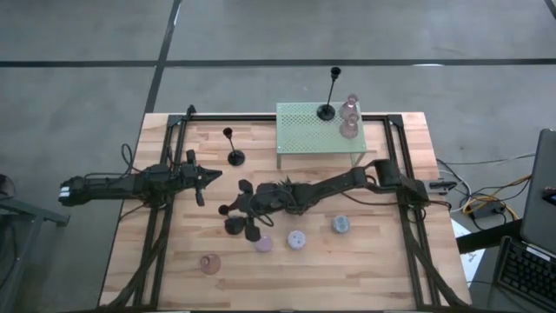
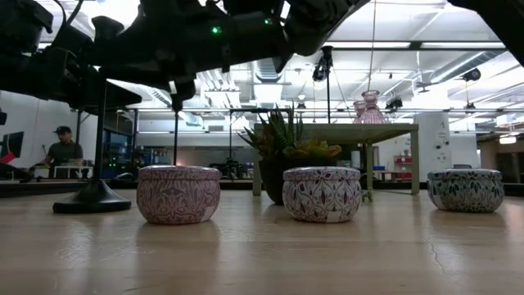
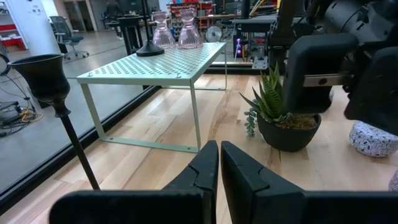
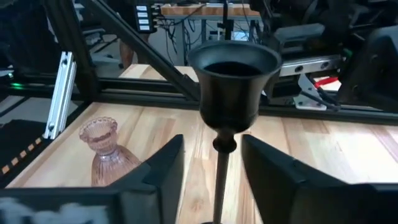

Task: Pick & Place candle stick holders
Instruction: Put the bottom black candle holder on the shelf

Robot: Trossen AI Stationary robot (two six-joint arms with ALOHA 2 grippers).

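Observation:
One black candlestick (image 1: 231, 219) stands on its round base at the table's middle left. Its cup (image 4: 234, 81) shows between my right gripper's (image 4: 212, 180) open fingers, which stand on either side of the stem just below the cup without touching it. My right gripper (image 1: 236, 213) reaches in from the right. A second candlestick (image 1: 233, 148) stands farther back, and its cup (image 3: 42, 76) shows ahead of my left gripper (image 3: 219, 163), which is shut and empty above the table's left (image 1: 207, 178). A third candlestick (image 1: 330, 96) stands on the rack. Pink (image 1: 263, 243), lilac (image 1: 296, 239) and blue (image 1: 340, 225) round holders sit on the table.
A pale green mesh rack (image 1: 304, 130) stands at the back with two pink glass holders (image 1: 349, 120) on it. Another pink glass holder (image 1: 209, 263) stands near the front left. A spiky plant in a dark pot (image 3: 281, 121) stands under the right arm. A black frame edges the table.

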